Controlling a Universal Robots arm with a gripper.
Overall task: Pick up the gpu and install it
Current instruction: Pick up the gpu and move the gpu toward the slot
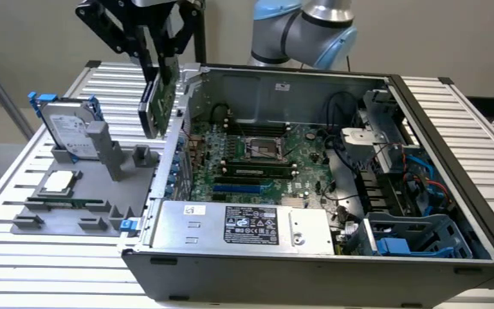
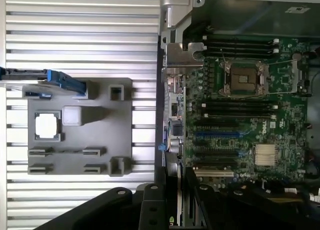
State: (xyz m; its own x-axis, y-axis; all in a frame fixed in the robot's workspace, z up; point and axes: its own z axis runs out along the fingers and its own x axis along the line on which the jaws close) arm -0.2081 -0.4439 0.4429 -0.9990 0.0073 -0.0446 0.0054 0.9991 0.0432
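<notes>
A: One gpu (image 1: 157,103): where, held?
B: Clamped by upper edge in end effector (image 1: 161,59), hanging at 6 o'clock, long axis vertical. Blue slot (image 1: 238,188) at 5 o'clock in exterior view, well apart.

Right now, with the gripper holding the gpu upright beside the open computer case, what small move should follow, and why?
Probably carry the gpu toward the exterior view's right, over the motherboard. The gripper holds it lifted clear of the grey tray, yet it hangs by the case wall, not above the expansion slots.
</notes>
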